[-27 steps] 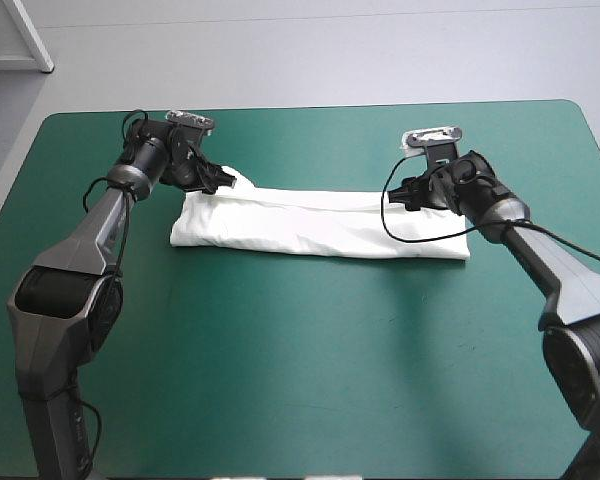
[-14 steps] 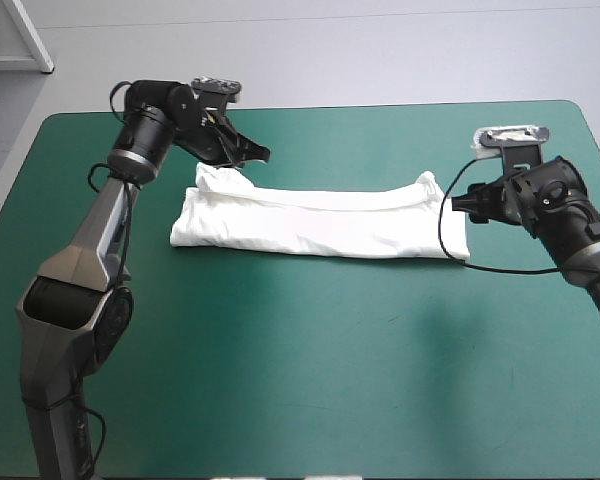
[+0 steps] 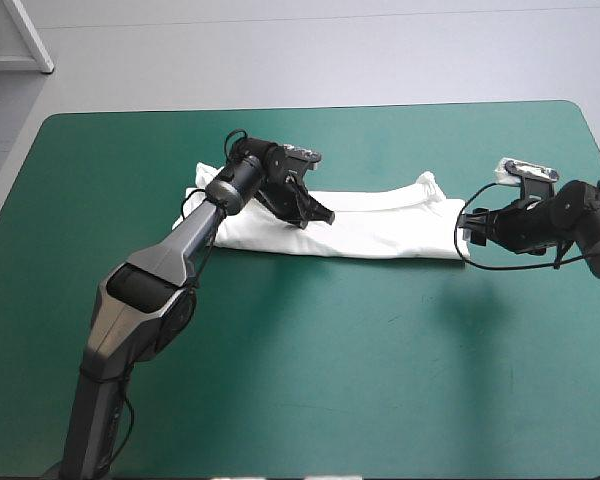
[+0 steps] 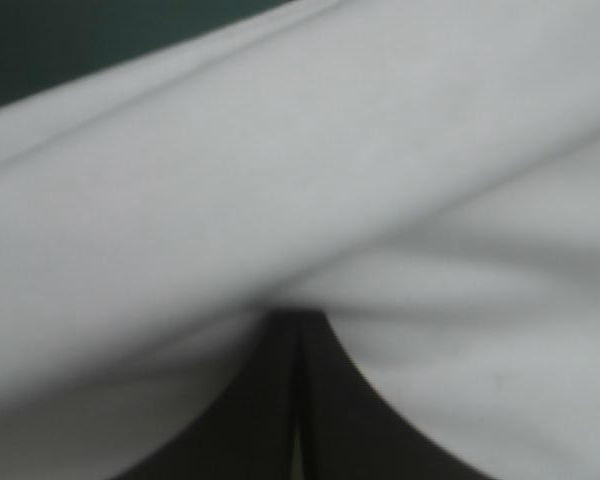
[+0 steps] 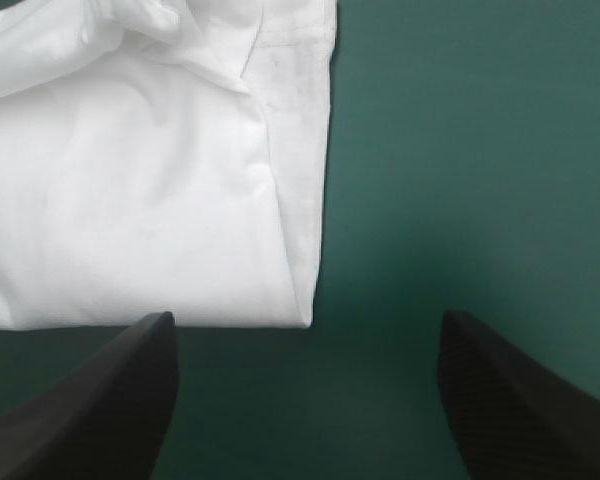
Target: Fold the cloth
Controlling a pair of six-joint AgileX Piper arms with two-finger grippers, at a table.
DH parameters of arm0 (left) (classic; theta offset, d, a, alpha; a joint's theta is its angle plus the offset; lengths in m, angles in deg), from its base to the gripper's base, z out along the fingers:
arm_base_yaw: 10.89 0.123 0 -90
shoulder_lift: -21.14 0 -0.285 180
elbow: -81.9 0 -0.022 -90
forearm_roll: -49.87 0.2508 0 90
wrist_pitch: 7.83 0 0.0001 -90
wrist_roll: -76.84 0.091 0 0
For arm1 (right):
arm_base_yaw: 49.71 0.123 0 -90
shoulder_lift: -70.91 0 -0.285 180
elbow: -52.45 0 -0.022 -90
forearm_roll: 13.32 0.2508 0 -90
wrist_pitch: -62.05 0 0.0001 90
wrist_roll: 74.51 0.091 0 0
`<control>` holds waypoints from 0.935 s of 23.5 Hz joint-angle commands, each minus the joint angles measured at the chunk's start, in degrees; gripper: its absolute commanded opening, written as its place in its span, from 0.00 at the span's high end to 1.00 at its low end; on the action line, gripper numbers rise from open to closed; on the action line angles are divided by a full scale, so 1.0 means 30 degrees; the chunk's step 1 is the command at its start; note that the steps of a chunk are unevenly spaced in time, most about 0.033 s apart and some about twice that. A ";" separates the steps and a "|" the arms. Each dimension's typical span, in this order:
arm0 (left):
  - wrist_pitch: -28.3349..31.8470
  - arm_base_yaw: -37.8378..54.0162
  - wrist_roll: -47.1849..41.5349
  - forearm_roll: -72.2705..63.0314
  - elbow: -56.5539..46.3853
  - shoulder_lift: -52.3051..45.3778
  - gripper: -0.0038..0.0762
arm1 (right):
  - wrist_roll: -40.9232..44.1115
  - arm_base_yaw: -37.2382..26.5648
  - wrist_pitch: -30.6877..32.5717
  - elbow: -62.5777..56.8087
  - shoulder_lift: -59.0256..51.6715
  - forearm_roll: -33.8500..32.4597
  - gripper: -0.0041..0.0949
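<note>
Teal-green table (image 3: 280, 350), one T-shirt (image 3: 380, 230), left fingers (image 4: 250, 420) together, right fingers (image 5: 100, 400) apart

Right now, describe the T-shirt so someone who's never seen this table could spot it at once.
On the teal-green table, look at the far half. The T-shirt lies there as a long white folded band, with the left hand over it and the open right hand at its right end. It is the only white thing there.
</note>
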 commanded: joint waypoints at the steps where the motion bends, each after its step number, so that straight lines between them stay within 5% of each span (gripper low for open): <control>1: 0.0568 -0.0337 -0.0223 -0.0143 0.0461 -0.0428 0.96 | -0.1411 -0.0204 -0.1141 0.0489 0.0821 0.1744 0.28; 12: -0.0472 -0.0454 -0.0235 0.0832 0.0461 0.0291 0.96 | -0.5379 0.0338 -0.1314 0.2174 0.5862 0.7870 0.29; 16: -0.0472 -0.0454 -0.0235 0.0720 0.0461 0.0291 0.96 | -0.5033 0.1457 -0.0979 0.2127 0.6052 0.7227 0.51; 22: -0.0472 -0.0454 -0.0269 0.0605 0.0461 0.0291 0.96 | -0.4816 0.2049 -0.0779 0.2127 0.6052 0.7509 0.67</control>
